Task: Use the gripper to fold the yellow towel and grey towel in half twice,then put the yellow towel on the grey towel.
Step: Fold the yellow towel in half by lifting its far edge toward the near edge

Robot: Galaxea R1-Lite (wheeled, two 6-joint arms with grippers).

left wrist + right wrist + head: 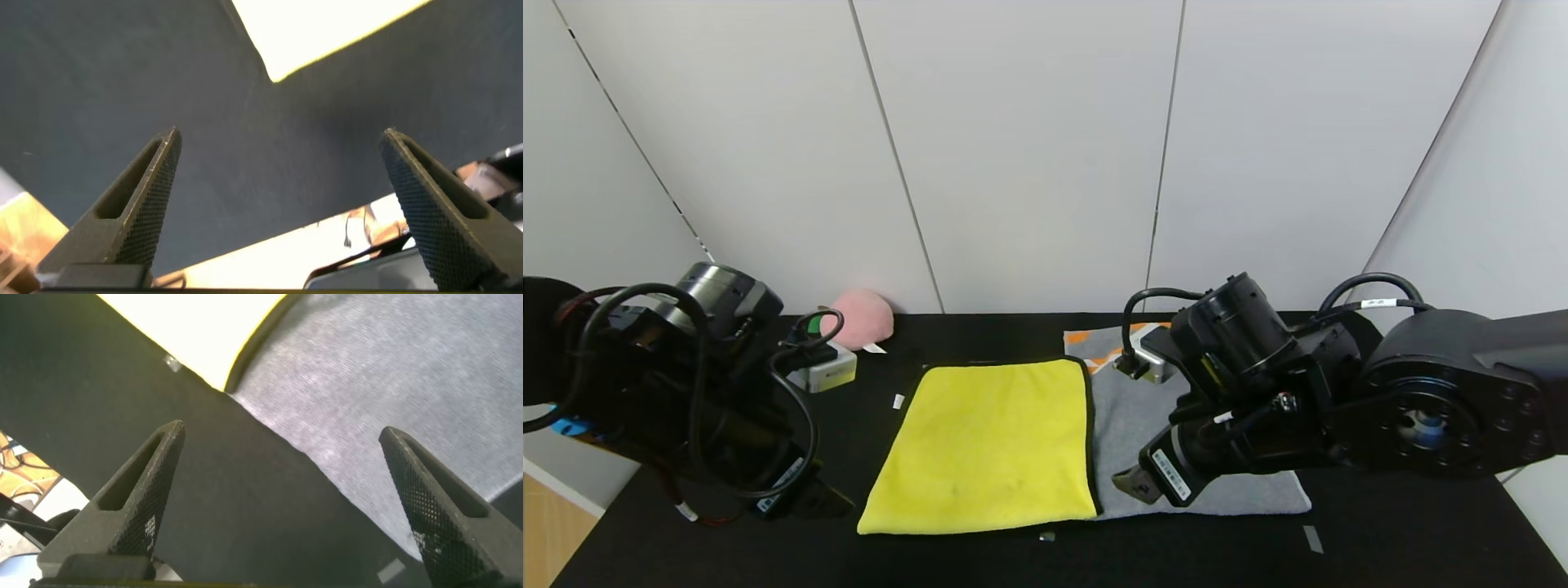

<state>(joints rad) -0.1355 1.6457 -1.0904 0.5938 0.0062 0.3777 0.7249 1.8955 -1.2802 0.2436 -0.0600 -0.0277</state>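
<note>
The yellow towel [984,445] lies flat and folded in the middle of the black table, its right edge overlapping the grey towel [1131,416]. The grey towel is spread flat too, with orange stripes at its far end. My left gripper [832,500] hangs open just left of the yellow towel's near left corner [319,28], over bare table [280,139]. My right gripper [1131,483] is open above the grey towel's near left corner. Its fingers straddle that towel's front edge [282,434], with grey cloth [392,384] and yellow cloth [204,327] beyond.
A pink plush lump [862,317] sits at the back left. My right wrist camera hangs over the grey towel's far end. Small tape marks [1312,539] dot the black table [1380,523]. White panels close off the back.
</note>
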